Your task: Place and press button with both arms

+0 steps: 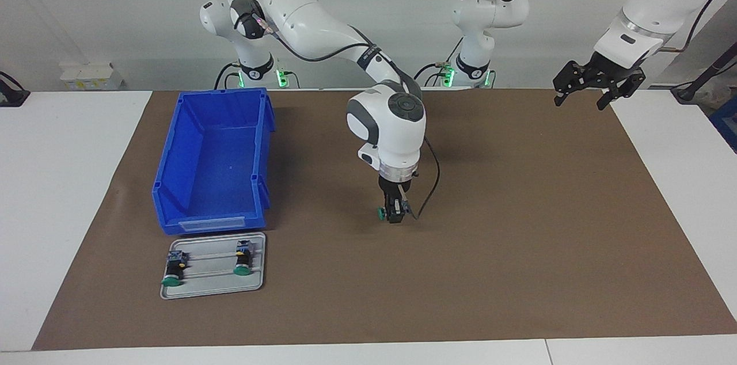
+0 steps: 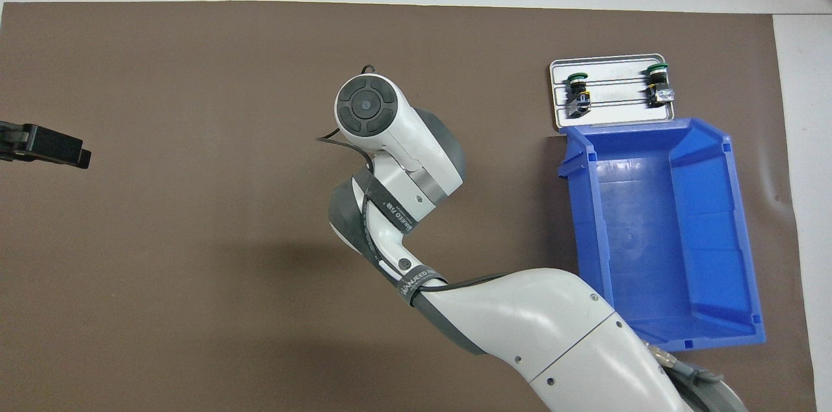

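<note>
The button (image 1: 380, 213) was gripped in the closed right gripper (image 1: 395, 215) low over the mat (image 1: 518, 227), beside the bin (image 1: 214, 160), for placing; the left gripper (image 1: 596, 84), open and empty, was kept waiting across the table from the bin

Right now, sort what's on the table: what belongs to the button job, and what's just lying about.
Belongs to the job:
- button, held in the right gripper just above the mat's middle
- left gripper, open, waiting raised at its own end of the table
- two spare buttons on the metal tray

Lying about:
- blue bin, nothing visible in it
- brown mat
</note>
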Controlling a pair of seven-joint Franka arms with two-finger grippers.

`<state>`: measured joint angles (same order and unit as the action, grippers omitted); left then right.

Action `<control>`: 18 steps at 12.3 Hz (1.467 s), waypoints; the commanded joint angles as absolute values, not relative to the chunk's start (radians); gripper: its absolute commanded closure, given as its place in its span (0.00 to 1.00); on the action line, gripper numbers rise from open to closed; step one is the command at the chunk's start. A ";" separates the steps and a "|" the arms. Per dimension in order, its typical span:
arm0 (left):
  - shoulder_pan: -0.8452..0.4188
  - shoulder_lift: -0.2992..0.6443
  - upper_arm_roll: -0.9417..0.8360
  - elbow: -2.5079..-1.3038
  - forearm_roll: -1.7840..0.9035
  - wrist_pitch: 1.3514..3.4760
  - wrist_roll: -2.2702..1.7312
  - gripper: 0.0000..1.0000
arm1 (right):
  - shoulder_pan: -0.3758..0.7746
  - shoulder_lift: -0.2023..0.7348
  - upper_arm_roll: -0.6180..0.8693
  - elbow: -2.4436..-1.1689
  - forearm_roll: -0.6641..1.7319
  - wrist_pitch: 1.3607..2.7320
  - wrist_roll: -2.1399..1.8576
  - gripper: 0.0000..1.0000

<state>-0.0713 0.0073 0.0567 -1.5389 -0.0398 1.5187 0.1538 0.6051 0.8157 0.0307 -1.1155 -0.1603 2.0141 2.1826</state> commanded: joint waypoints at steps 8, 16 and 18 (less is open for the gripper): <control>-0.069 -0.020 0.054 -1.566 -0.048 1.525 0.163 0.00 | 0.604 0.801 0.032 -1.203 -0.155 2.039 2.250 0.06; -0.115 -0.012 0.041 -1.566 -0.066 1.592 0.461 0.00 | 0.284 0.550 0.083 -1.108 -0.049 1.645 1.630 0.05; -0.152 -0.003 0.038 -1.565 -0.077 1.646 0.549 0.00 | 0.235 0.464 0.081 -1.108 -0.048 1.522 1.405 0.05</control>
